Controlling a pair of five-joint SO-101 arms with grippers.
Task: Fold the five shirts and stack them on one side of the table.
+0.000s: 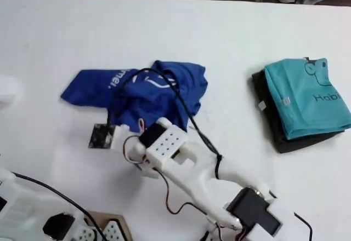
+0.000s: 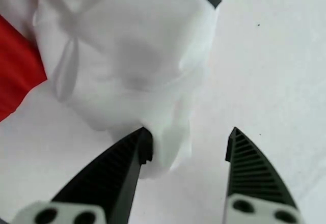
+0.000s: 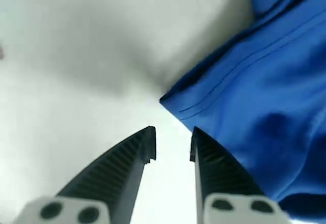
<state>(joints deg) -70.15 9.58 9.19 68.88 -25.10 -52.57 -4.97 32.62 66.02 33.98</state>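
Observation:
A crumpled blue shirt (image 1: 140,90) lies spread near the table's middle. My right arm (image 1: 181,159) stretches from the front edge to the shirt's near hem. In the right wrist view my right gripper (image 3: 172,143) is open by a narrow gap, just short of a corner of the blue shirt (image 3: 254,102), with nothing between the fingers. My left gripper (image 2: 189,135) stands open over the table, and an edge of a crumpled white shirt (image 2: 127,56) hangs between its fingers. A red shirt (image 2: 15,66) lies beside the white one.
A folded teal shirt (image 1: 307,96) rests on a folded black shirt (image 1: 274,126) at the right side of the white table (image 1: 219,33). Part of my left arm (image 1: 33,213) sits at the front left corner.

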